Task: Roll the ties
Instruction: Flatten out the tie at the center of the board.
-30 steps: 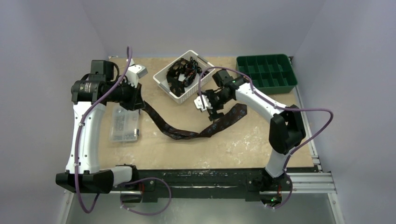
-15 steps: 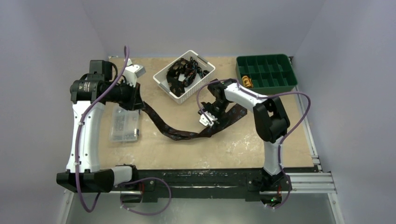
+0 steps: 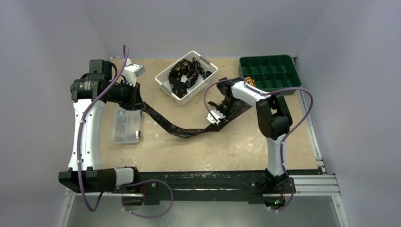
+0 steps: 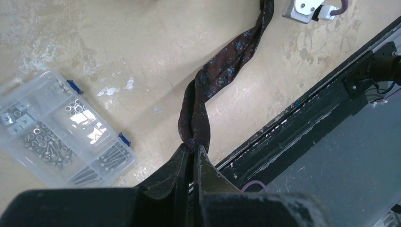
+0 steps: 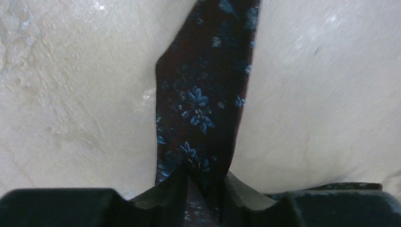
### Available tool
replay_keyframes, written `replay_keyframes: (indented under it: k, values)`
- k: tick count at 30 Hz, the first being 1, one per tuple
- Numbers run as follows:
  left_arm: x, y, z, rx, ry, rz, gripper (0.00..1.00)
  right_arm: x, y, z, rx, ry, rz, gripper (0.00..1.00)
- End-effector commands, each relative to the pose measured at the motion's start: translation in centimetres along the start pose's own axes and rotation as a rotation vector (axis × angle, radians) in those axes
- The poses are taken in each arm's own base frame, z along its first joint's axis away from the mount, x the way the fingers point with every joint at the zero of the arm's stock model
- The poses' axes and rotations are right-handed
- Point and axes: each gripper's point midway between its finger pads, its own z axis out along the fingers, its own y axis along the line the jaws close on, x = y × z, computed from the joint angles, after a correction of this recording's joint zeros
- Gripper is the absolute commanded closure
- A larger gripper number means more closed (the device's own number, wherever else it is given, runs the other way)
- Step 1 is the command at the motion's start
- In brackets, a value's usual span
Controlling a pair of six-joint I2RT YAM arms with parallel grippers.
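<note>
One dark brown tie [image 3: 182, 133] with small blue flowers lies in a loose curve across the table. My left gripper [image 3: 140, 105] is shut on its folded middle, and in the left wrist view the tie [image 4: 215, 78] runs twisted away from that gripper [image 4: 191, 149]. My right gripper [image 3: 221, 113] is down on the wide end. The right wrist view has the fabric [image 5: 203, 94] bunched between its fingers, with the gripper [image 5: 204, 177] closing on it. More ties [image 3: 187, 73] lie heaped in a white basket [image 3: 178, 98].
A clear plastic box of screws and washers [image 3: 126, 126] lies left of the tie, under the left arm, also in the left wrist view [image 4: 56, 137]. A green compartment tray [image 3: 270, 73] stands at the back right. The black front rail [image 4: 307, 118] borders the table.
The right gripper swung toward the wide end, came down on it and is closing from wide open. The tie's curve has drawn flatter. The left gripper keeps its hold.
</note>
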Motion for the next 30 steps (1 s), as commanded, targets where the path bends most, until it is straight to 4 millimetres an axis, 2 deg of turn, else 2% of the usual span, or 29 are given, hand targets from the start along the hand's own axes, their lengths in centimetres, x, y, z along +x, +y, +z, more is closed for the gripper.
replay_keyframes:
  k: [1, 2, 4, 5, 7, 8, 9, 11, 14, 17, 20, 23, 27, 28, 30]
  values:
    - [-1.1, 0.0, 0.2, 0.036, -0.034, -0.032, 1.0, 2.3, 1.7, -2.0, 0.06, 0.093, 0.144, 0.85]
    - [-1.4, -0.2, 0.3, 0.057, -0.043, -0.038, 1.0, 2.5, 1.7, -2.6, 0.1, 0.102, 0.197, 0.97]
    - [-2.4, -1.1, 0.4, 0.117, -0.075, -0.042, 1.0, 3.0, 0.3, -4.7, 0.266, 0.119, 0.338, 1.0]
    - [-2.9, -1.6, 0.4, 0.15, -0.093, -0.045, 1.0, 3.2, -0.5, -6.6, 0.382, 0.136, 0.428, 1.0]
    - [-3.9, -2.4, 0.2, 0.194, -0.129, -0.051, 1.0, 4.5, -2.2, -11.7, 0.698, 0.183, 0.628, 1.0]
    - [-4.3, -2.5, 0.2, 0.205, -0.142, -0.056, 1.0, 4.9, -2.5, -15.2, 0.877, 0.207, 0.708, 1.0]
    - [-4.6, -2.5, 0.2, 0.21, -0.151, -0.064, 1.0, 5.1, -1.9, -17.9, 1.027, 0.225, 0.767, 1.0]
    - [-4.8, -2.1, 0.7, 0.2, -0.161, -0.092, 1.0, 5.3, 0.6, -21.1, 1.243, 0.277, 0.842, 1.0]
    - [-4.1, -0.4, 2.4, 0.148, -0.142, -0.153, 1.0, 5.5, 5.3, -19.9, 1.352, 0.402, 0.828, 1.0]
    - [-2.8, 1.0, 4.3, 0.131, -0.08, -0.215, 1.0, 6.1, 7.3, -16.2, 1.312, 0.472, 0.769, 1.0]
    - [-1.1, 2.3, 5.9, 0.106, -0.004, -0.259, 1.0, 7.8, 7.5, -12.8, 1.254, 0.527, 0.784, 1.0]
    - [0.3, 4.0, 6.8, 0.052, 0.04, -0.287, 1.0, 8.9, 7.1, -11.5, 1.279, 0.577, 0.757, 1.0]
    - [1.0, 6.0, 6.7, -0.006, 0.033, -0.341, 1.0, 7.6, 6.4, -10.6, 1.276, 0.539, 0.725, 1.0]
    - [1.0, 6.4, 6.5, -0.017, 0.02, -0.348, 1.0, 7.0, 6.2, -10.3, 1.258, 0.509, 0.721, 0.96]
    - [0.8, 6.8, 6.3, -0.026, 0.004, -0.337, 1.0, 5.7, 6.2, -9.2, 1.17, 0.443, 0.709, 0.68]
